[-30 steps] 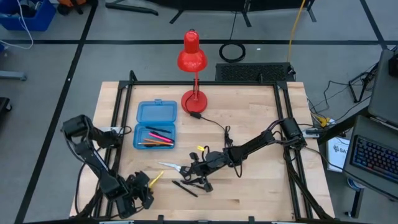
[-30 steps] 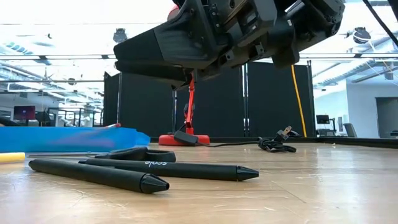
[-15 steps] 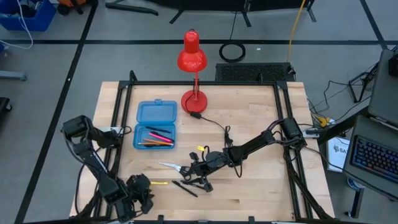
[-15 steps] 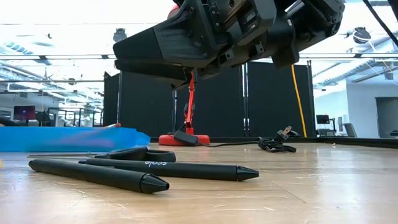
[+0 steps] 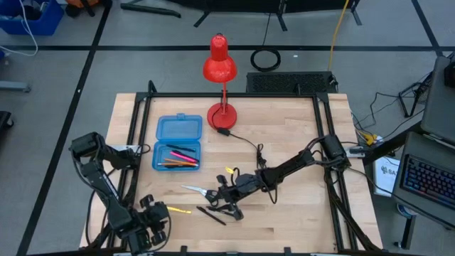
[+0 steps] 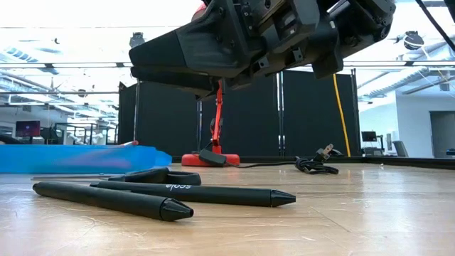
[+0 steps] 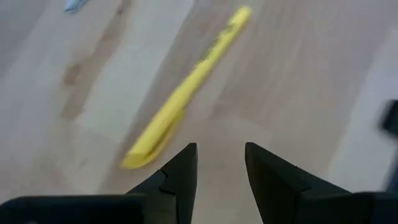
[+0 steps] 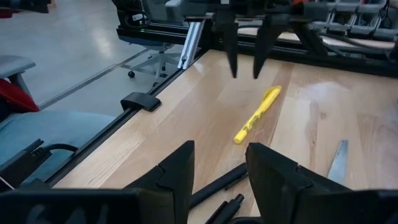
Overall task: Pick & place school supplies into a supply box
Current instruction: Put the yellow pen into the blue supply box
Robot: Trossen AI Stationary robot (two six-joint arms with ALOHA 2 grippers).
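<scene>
A yellow pen (image 5: 178, 210) lies flat on the table near its front edge, also in the left wrist view (image 7: 186, 93) and the right wrist view (image 8: 257, 115). My left gripper (image 7: 219, 165) hangs open just left of it and above it (image 5: 153, 219), holding nothing. My right gripper (image 8: 221, 163) stands open and nearly level above two black pens (image 6: 163, 199) and the scissors (image 5: 195, 190), clear of them. The blue supply box (image 5: 178, 154) stands open at the table's left, with pink and orange sticks inside.
A red desk lamp (image 5: 222, 114) stands at the far middle. Its black cord and plug (image 6: 316, 163) run toward the table's centre, past my right arm. Black frame rails border the table on the left (image 5: 131, 178) and right.
The yellow pen, slanted beside my left gripper a second ago, now lies flat along the table's near edge. My left gripper has risen, rolled at the wrist and drawn away from the pen toward the table's left edge. My right arm has kept still.
</scene>
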